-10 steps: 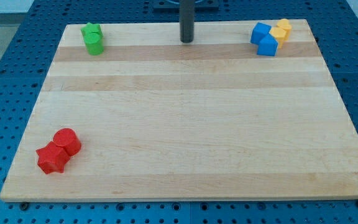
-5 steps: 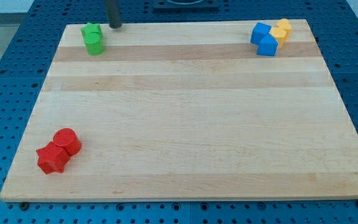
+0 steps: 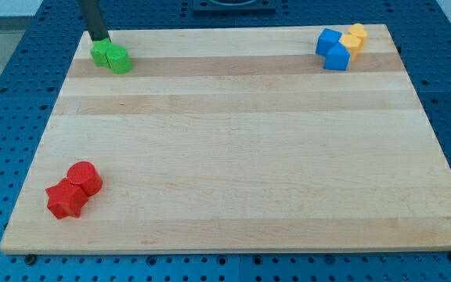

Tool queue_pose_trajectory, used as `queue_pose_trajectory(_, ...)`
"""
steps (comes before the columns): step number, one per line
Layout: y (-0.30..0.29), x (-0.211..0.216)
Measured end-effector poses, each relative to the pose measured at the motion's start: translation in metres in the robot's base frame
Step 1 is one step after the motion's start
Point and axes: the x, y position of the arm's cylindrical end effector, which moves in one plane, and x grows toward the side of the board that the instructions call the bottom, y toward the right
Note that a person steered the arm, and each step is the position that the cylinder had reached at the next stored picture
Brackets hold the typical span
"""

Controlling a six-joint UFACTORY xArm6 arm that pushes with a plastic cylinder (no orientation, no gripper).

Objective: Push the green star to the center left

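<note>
The green star [image 3: 100, 54] lies near the board's top left corner, touching a green cylinder [image 3: 119, 59] on its right. My tip [image 3: 100, 39] stands at the star's top edge, touching or almost touching it. The rod rises from there out of the view's top.
A red cylinder [image 3: 84, 178] and a red star [image 3: 65, 200] sit together at the bottom left. Two blue blocks [image 3: 333, 48] and two yellow blocks [image 3: 355, 37] cluster at the top right. The wooden board [image 3: 233, 141] lies on a blue perforated table.
My tip has swept from the top middle to the top left corner. The green star has moved down and left, from above the green cylinder to its left side.
</note>
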Motion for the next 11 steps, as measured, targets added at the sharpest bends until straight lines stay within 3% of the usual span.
queue_pose_trajectory(4,0.004,0.047)
queue_pose_trajectory(7,0.025,0.029)
queue_pose_trajectory(11,0.026,0.096)
